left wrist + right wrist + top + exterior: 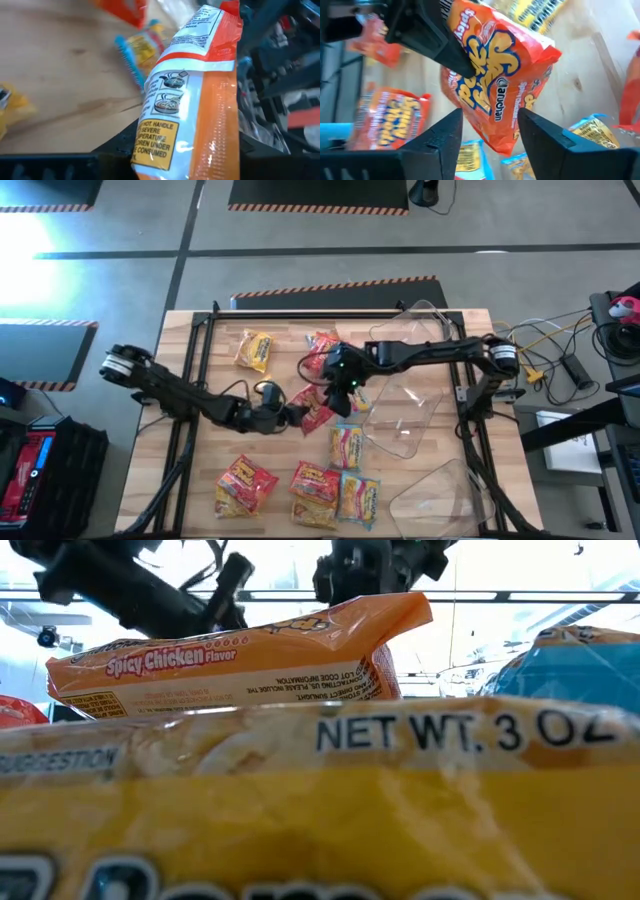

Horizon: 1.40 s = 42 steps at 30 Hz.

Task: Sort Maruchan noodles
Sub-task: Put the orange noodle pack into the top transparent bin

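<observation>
1. In the middle of the high view, the left gripper (pixel 296 413) and the right gripper (pixel 345 380) meet over one crinkly orange-red plastic Maruchan packet (pixel 314 412), held up off the wooden bench (pixel 200 360).
2. In the right wrist view, the left gripper's dark fingers (pixel 435 37) are clamped on this packet (pixel 500 80). The right gripper (pixel 490 132) has its jaws spread, one on each side of the packet's lower edge, not pinching it.
3. Judged risk: this looks like a hand-over caught midway. If the left gripper lets go while the right one stands this wide, the slick packet could drop onto the packets below and muddle the sorting.
4. A second risk, also a judgement: the packet hangs tilted, so a pinch at one corner may let it swing or slip.
5. Other packets lie around: a yellow one (pixel 252 350) at upper left of the bench, red ones (pixel 244 483) at lower left, and light blue and yellow ones (pixel 347 446) just below the grippers.
6. Clear plastic tubs (pixel 405 412) sit right of centre, one just beside the right gripper; the right arm reaches across above them, so any swing toward a tub has little room.
</observation>
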Each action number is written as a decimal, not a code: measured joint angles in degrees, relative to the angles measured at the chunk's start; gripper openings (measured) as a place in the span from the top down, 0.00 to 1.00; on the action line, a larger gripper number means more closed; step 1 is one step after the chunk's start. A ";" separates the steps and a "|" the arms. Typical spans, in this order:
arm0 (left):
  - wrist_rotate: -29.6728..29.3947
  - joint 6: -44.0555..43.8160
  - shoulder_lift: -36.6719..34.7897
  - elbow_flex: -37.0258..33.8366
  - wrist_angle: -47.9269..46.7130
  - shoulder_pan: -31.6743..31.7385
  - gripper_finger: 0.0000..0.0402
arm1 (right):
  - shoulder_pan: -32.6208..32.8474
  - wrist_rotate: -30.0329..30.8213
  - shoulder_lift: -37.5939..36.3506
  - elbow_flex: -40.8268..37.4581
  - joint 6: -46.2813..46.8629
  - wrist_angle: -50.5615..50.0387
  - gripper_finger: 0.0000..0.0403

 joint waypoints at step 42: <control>1.75 25.39 -9.32 -0.08 5.85 -0.43 0.65 | -1.41 -14.16 -1.21 0.11 -3.25 4.25 0.40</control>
